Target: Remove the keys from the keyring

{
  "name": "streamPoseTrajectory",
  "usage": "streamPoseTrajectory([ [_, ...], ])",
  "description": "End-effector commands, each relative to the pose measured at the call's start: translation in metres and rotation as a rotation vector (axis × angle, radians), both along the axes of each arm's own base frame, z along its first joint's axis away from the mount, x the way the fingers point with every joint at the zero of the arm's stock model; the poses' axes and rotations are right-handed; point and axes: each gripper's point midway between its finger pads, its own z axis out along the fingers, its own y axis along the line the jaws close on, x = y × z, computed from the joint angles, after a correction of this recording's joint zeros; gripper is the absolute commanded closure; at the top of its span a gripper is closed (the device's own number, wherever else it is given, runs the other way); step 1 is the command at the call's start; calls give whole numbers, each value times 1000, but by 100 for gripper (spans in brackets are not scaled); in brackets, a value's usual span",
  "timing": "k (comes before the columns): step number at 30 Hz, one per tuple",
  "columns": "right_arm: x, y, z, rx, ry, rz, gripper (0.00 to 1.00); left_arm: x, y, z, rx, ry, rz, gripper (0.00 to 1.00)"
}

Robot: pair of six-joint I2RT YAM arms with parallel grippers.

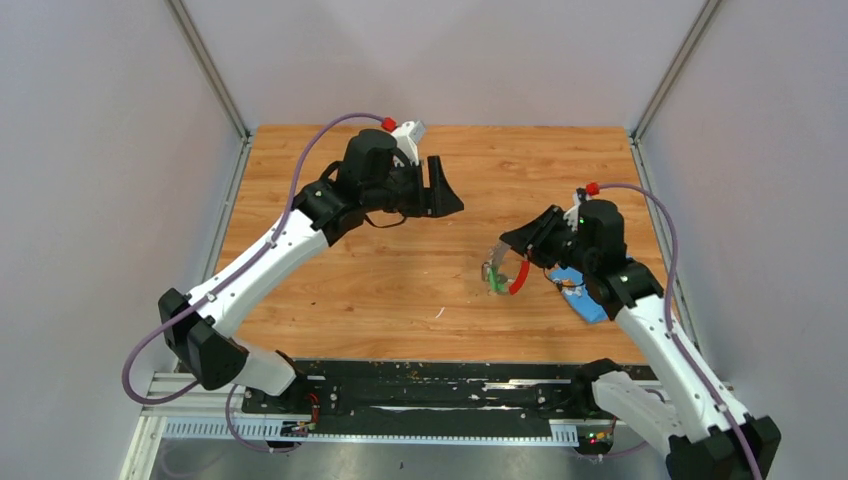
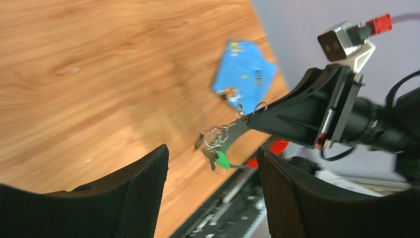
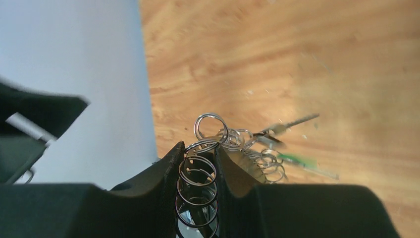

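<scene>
My right gripper point(image 1: 508, 241) is shut on the keyring point(image 1: 512, 272), a thin silver ring with a red sleeve point(image 1: 519, 279), and holds it well above the table. In the right wrist view its small silver loops point(image 3: 198, 181) sit stacked between the closed fingers of the right gripper point(image 3: 199, 148). The keys point(image 1: 495, 285) hang off the ring's lower left; a green-headed one point(image 2: 222, 159) and a dark one point(image 3: 292, 123) show. My left gripper point(image 1: 448, 190) is open and empty, raised to the upper left, well apart from the ring. In its wrist view the keys hang in the distance between the left gripper's point(image 2: 213, 151) fingers.
A blue cloth point(image 1: 581, 292) lies on the wooden table point(image 1: 380, 280) just right of the ring, partly under my right arm. Grey walls stand along the left, right and back edges. A black rail point(image 1: 420, 385) runs along the near edge.
</scene>
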Motion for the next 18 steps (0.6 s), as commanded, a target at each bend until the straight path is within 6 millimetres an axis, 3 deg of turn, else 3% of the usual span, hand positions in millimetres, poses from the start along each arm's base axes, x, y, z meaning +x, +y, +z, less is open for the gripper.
streamPoseTrajectory([
  [1, -9, 3, -47, -31, 299, -68, 99, -14, 36, -43, 310, -173, -2, 34],
  [5, 0, 16, -45, -22, 395, -116, 99, -42, 20, -60, 328, -294, -22, 41],
  [10, 2, 30, -43, -34, 515, -184, 99, -69, -3, -56, 301, -467, -24, 40],
  [14, -3, 34, -49, -83, 675, -219, 99, -75, -17, -56, 363, -553, -41, 36],
  [18, -2, 41, -42, -48, 709, -242, 99, -79, -29, -66, 432, -616, -60, 34],
])
